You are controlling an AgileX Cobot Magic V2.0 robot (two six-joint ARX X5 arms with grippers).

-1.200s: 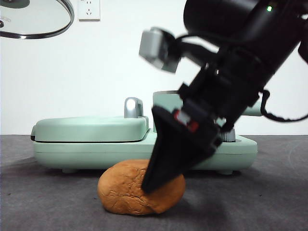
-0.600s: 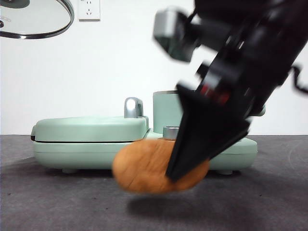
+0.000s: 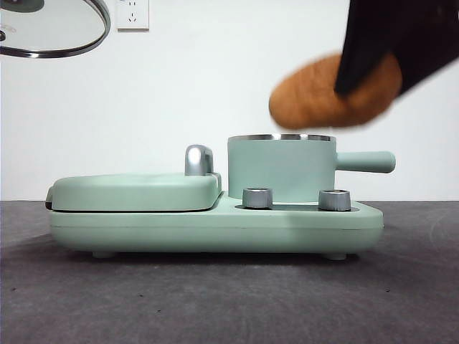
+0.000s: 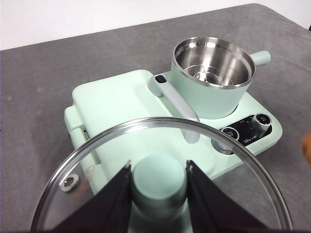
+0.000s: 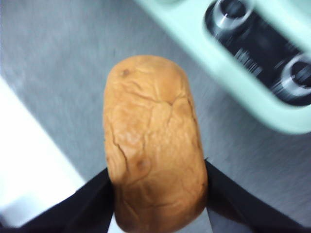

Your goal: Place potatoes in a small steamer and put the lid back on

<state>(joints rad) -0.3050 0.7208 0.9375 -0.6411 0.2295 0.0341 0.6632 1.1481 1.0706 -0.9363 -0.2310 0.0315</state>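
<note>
No legible text anywhere.

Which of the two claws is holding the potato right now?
The right claw: it grips the potato in the air in front of the pot. The left claw holds the glass lid by its knob.

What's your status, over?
Right gripper shut on potato, airborne in front of steamer. Left gripper holds lid aloft by its knob. Steamer open, nothing blocking.

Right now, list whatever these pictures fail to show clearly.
- Right gripper: front view cuts it off at the top edge.
- Potato: blurred in front view, far end behind the jaw.
- Lid: front view shows only a corner piece.
- Steamer inside: hidden by its wall in front view.
- Dial markings: too small.
</note>
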